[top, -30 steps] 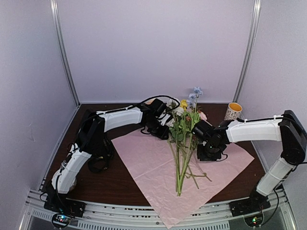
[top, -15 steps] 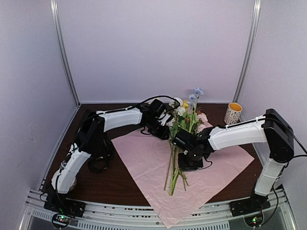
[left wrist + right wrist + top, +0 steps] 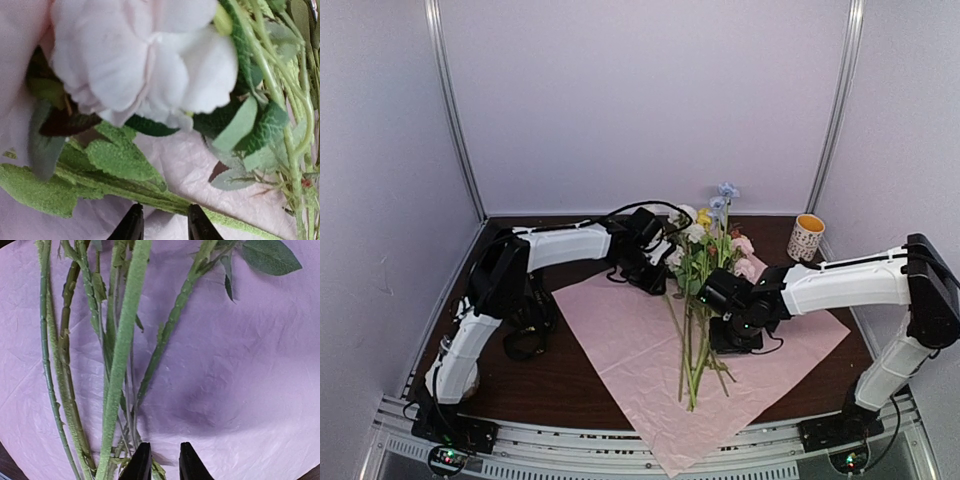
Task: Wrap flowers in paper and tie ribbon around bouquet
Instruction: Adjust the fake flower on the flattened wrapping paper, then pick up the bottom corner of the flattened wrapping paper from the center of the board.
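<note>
While flowers (image 3: pixel 690 325) lie on flat paper (image 3: pixel 620 345), your wrap isn't started.
Tying also left; right gripper (image 3: pixel 161 454) slightly spread, left gripper (image 3: pixel 162 219) unclear.

Soft even light, faint shadow on the paper (image 3: pixel 240 390); left wrist close-up blurred, top view sharp

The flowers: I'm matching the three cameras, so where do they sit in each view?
Top external: flowers centre, heads at the far end.
Left wrist: pale bloom and leaves fill the top.
Right wrist: mostly stems, left half.
Shared landmark: the paper beneath.
</note>
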Controlling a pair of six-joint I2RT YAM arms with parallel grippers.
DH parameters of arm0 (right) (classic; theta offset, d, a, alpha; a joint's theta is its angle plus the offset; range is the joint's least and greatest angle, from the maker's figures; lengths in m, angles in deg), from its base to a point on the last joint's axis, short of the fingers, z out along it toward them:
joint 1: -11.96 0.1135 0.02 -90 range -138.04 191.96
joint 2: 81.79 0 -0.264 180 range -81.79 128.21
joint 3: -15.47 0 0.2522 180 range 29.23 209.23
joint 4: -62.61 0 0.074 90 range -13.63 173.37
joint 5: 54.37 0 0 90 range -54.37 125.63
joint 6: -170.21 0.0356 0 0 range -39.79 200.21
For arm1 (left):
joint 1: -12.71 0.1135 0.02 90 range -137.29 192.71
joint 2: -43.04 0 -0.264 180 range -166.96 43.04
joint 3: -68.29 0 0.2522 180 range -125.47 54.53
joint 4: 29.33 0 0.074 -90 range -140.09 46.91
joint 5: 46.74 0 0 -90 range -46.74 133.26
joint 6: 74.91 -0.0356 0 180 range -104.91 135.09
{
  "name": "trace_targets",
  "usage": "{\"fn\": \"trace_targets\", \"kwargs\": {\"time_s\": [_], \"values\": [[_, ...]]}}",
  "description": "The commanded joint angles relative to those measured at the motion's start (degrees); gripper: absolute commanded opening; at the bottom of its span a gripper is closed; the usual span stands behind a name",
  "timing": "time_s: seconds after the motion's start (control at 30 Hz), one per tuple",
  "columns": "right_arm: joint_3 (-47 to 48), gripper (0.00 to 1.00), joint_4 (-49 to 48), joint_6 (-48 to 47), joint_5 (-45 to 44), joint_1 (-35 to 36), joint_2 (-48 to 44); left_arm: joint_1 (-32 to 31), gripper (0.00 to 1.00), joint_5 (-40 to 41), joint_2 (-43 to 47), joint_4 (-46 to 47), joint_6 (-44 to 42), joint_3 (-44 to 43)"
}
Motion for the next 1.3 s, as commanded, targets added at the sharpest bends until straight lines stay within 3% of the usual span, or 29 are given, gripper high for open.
{"fn": "trace_targets", "kwargs": {"time_s": [0.0, 0.13, 0.27, 0.43, 0.53, 0.67, 0.83, 0.97, 1.27], "values": [[-1.38, 0.23, 2.62, 0.17, -4.42, -0.1, -3.18, -0.38, 0.36, 4.23, 8.14, -0.4, -3.81, 3.14], [-1.94, 0.29, 3.38, -2.77, -4.52, -0.1, -7.22, -0.38, 0.4, 5.63, 15.36, 1.08, -6.38, 8.34], [-3.08, 0.33, 4.08, -4.85, -4.86, -0.02, -10.12, -0.48, 0.5, 4.53, 25.32, 5.92, -10.57, 17.26], [-5.4, 0.37, 1.05, -7.63, 0.38, 0.32, -14.09, -2.68, 0.53, -2.1, 41.67, 8.72, -22.02, 32.84], [-6.96, 0.4, -3.26, -10.33, 7.56, 1.38, -15.27, -9.55, 0.57, -5.43, 53.94, 11.64, -33.3, 46.74], [-7.08, 0.42, -6.27, -10.4, 10.61, 5.91, -14.32, -21.91, 0.67, -1.82, 63.75, 14.97, -47.8, 63.89], [-9.69, 0.43, -13.27, -6.98, 13.25, 10.73, -11.94, -32.21, 0.72, 6.13, 63.07, 15.35, -56.41, 71.15], [-10.44, 0.43, -16.61, -5.56, 12.58, 12.43, -8.55, -40.31, 0.72, 16.76, 56.47, 24.84, -60.76, 73.03], [-12.7, 0.42, -22.46, -2.73, 11.92, 13.99, -6.15, -44.62, 0.6, 20.87, 43.61, 29.04, -61.06, 67.3]]}}
